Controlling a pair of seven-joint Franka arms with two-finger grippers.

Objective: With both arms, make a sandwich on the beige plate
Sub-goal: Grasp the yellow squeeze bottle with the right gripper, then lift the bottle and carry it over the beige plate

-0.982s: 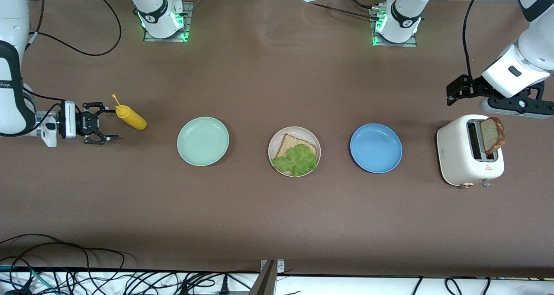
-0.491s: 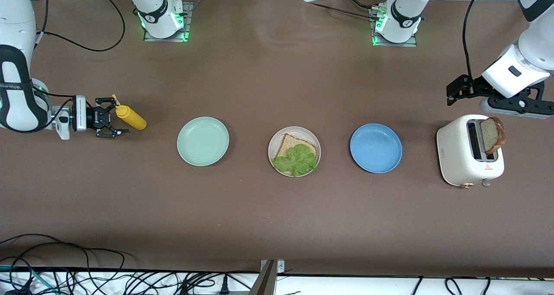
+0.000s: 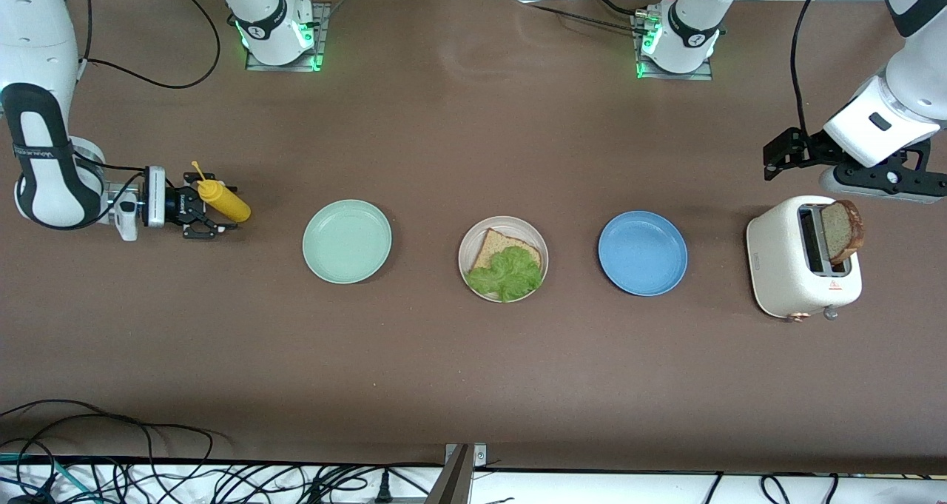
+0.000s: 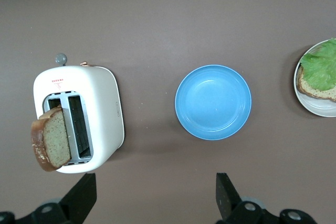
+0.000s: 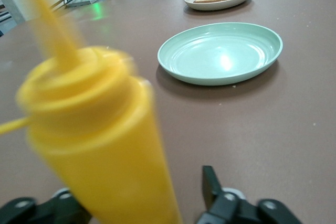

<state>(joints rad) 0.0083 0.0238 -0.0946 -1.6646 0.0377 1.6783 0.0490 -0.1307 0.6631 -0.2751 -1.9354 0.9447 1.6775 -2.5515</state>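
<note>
**Open sandwich on the beige plate, second slice in the toaster**

We read the clock over the table (image 3: 473, 385) from the front view, with twelve toward the arms' bases and six toward the front camera.

The right arm (image 3: 44, 156) reaches in low at the nine o'clock end. The left arm (image 3: 880, 119) hangs over the three o'clock end and waits.

The white toaster (image 3: 795, 267) stands at three o'clock. A brown slice of bread (image 3: 842, 230) sticks up out of its slot on the side toward the left arm's end and leans outward.

Three plates lie in a row across the middle. The beige plate (image 3: 470, 241) is at the centre, the mint-green plate (image 3: 346, 241) at its nine o'clock and the blue plate (image 3: 642, 252) at its three o'clock. The other two plates hold nothing.

On the beige plate we see one slice of bread (image 3: 494, 246) toward twelve. A ruffled lettuce leaf (image 3: 507, 274) lies over its six o'clock part. No top slice covers it.

The yellow squeeze bottle (image 3: 226, 203) stands at nine o'clock of the mint-green plate.

The right gripper (image 3: 218, 209) straddles the bottle at table height. One finger (image 5: 210, 182) stands visibly off the bottle's side, so we see no clamp.

The left gripper (image 4: 156, 178) hovers over the table at twelve o'clock of the toaster, its fingers spread wide and holding nothing.
</note>
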